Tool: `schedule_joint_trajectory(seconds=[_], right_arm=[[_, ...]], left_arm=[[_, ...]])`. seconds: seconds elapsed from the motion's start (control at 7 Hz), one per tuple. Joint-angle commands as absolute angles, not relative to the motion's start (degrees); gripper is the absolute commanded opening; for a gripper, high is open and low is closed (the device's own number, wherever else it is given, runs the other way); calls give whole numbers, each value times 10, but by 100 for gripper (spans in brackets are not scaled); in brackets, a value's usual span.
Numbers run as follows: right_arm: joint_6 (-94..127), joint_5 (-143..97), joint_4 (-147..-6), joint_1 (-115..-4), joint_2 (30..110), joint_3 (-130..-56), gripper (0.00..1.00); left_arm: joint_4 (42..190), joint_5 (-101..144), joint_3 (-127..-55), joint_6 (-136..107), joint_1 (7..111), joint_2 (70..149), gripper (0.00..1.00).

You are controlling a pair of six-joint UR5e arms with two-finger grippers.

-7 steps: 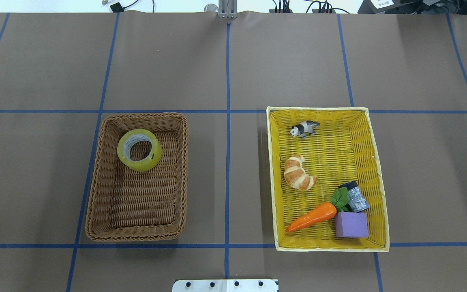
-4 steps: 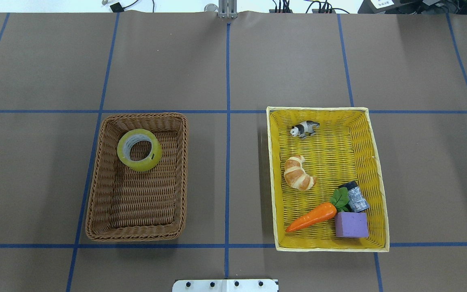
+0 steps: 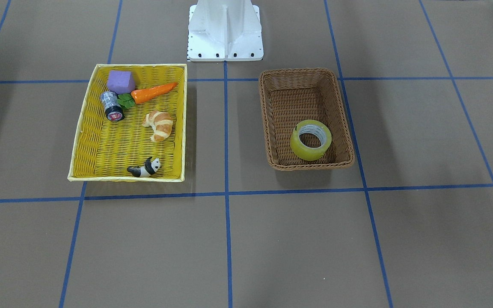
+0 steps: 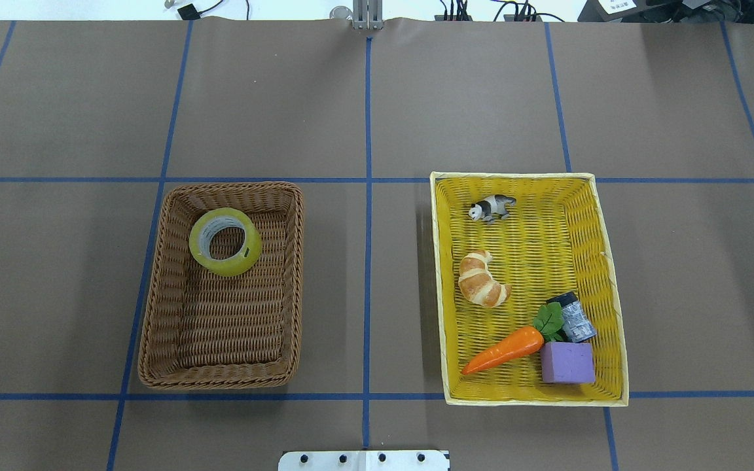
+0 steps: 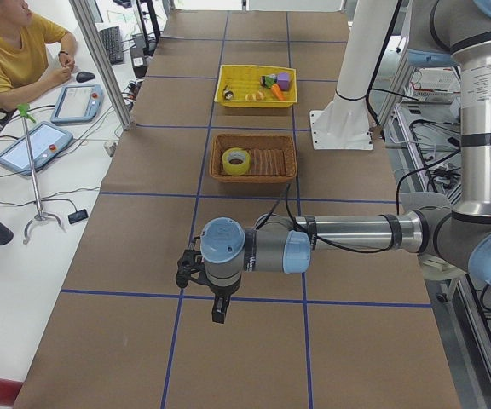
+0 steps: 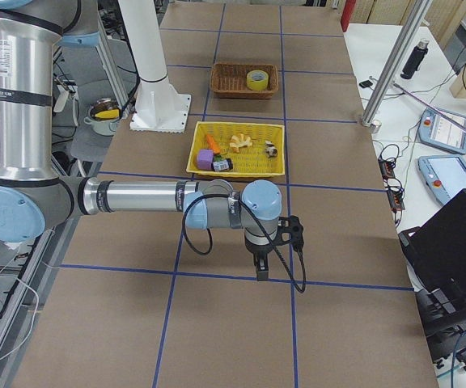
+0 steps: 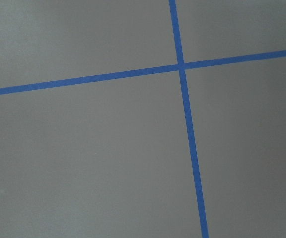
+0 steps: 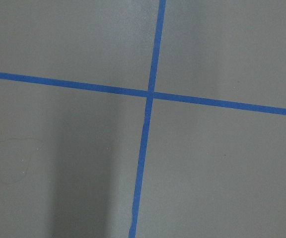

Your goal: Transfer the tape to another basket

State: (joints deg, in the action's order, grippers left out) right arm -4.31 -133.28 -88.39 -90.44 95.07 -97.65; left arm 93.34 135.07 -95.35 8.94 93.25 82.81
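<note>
Showing the tape (image 4: pixel 225 242) lying inside the basket (image 4: pixel 154 294), in the end farther from the robot's base, hole facing up and tilting a little. Being a ring, offering no long axis to line up with, only its wall for pinching.

Placing the basket in the robot's left half of the surface (image 4: pixel 377 98), well apart from the yellow tray (image 4: pixel 439 294) in the right half. Finding in that tray a croissant (image 4: pixel 482 280), a carrot (image 4: pixel 504 348), a purple block (image 4: pixel 567 362), a panda figure (image 4: pixel 491 208) and a small dark roll (image 4: pixel 576 318).

Showing the left claw (image 5: pixel 218 311) hanging over bare surface at the robot's left end, pointing down, touching nothing, with nothing visibly in it. Locating the tape well apart from it, toward the middle of the surface.

Showing the right claw (image 6: pixel 261 271) hanging likewise at the opposite end, with the yellow tray sitting between it and the basket. Judging the left arm the nearer one to the tape.

Keeping both claws wide open, seeing them only in distant side views and finding only blue grid lines in both wrist views.

Reading the tape as either already delivered or awaiting pickup, without being able to settle which.
</note>
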Motion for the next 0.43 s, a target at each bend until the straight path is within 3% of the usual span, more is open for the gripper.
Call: schedule_joint_trajectory(seconds=[0.0, 0.29], right_arm=[[-43, -1332, -883, -904, 953, -976, 100], [-44, -1331, -883, -904, 954, -976, 100]], left_arm=[[933, 1350, -954, 88, 933, 829, 99], [933, 1350, -955, 89, 933, 830, 100]])
